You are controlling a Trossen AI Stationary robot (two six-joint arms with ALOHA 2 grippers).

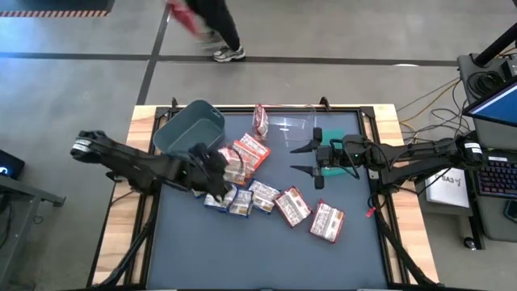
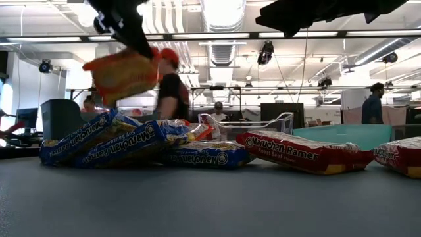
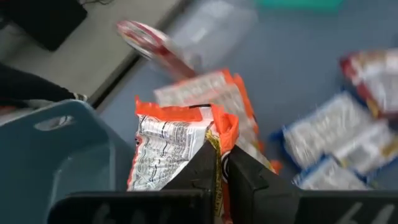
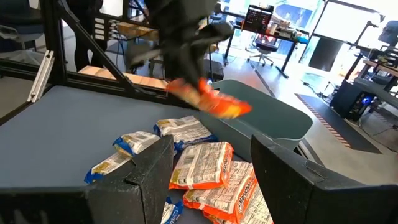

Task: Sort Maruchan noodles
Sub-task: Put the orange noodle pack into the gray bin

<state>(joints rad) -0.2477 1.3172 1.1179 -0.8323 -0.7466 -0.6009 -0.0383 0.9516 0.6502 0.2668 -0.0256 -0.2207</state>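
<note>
My left gripper (image 1: pixel 215 166) is shut on an orange Maruchan noodles packet (image 3: pixel 180 146) and holds it up over the table's left part, beside the grey-blue bin (image 1: pixel 190 128). The same packet (image 2: pixel 122 76) shows raised in the low view. More orange packets (image 1: pixel 249 152) lie flat in a small heap at the table's middle. Blue-and-white packets (image 1: pixel 241 200) lie just nearer. Two maroon packets (image 1: pixel 292 206) (image 1: pixel 327 222) lie to the right. Another maroon packet (image 1: pixel 260 120) sits at the far edge. My right gripper (image 1: pixel 315 158) hangs open above the table's right part, holding nothing. My left gripper pinches the orange packet between its two fingers (image 3: pixel 249 177) at one edge (image 3: pixel 219 146), by a crimped end. The fingers slant down from the table's left. The packet is lifted clear of the table and the heap, and stands up past the fingertips.
A clear bin (image 2: pixel 263 122) stands at the table's far edge, and a teal bin (image 2: pixel 348 135) farther right. A person (image 1: pixel 212 28) walks past beyond the far edge. Bare table lies along the near edge.
</note>
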